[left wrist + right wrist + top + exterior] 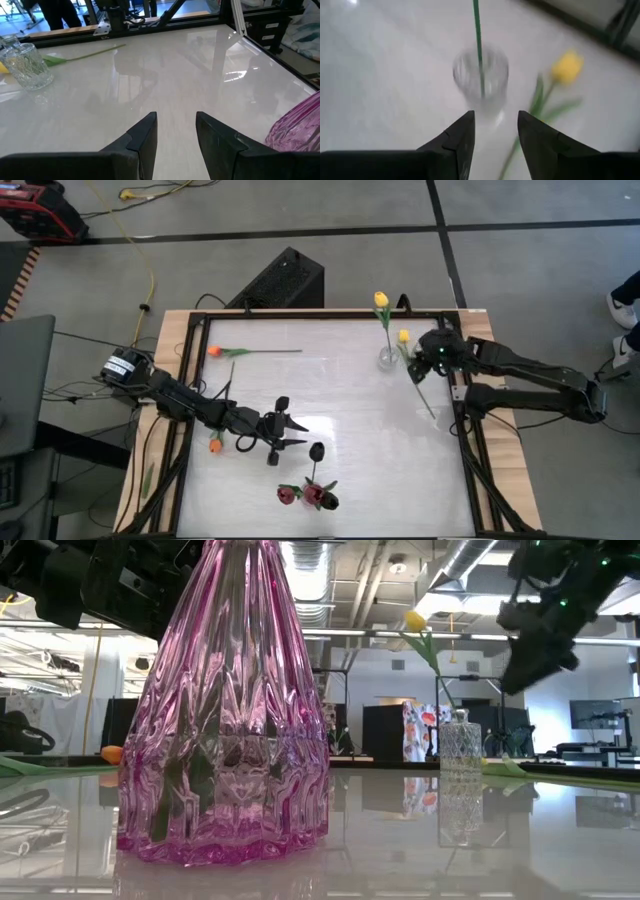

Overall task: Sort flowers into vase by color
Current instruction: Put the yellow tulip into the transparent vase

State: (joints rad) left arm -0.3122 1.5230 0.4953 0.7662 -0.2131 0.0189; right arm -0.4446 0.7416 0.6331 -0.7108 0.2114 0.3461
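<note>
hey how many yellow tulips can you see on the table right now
2. One yellow tulip stands with its stem in the clear vase. The other yellow tulip lies on the table just beside that vase, under the right gripper. None seem hidden.

White table: tulips, two vases.

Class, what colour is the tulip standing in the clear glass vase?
Yellow tulip in vase; high view shows it best.
</note>
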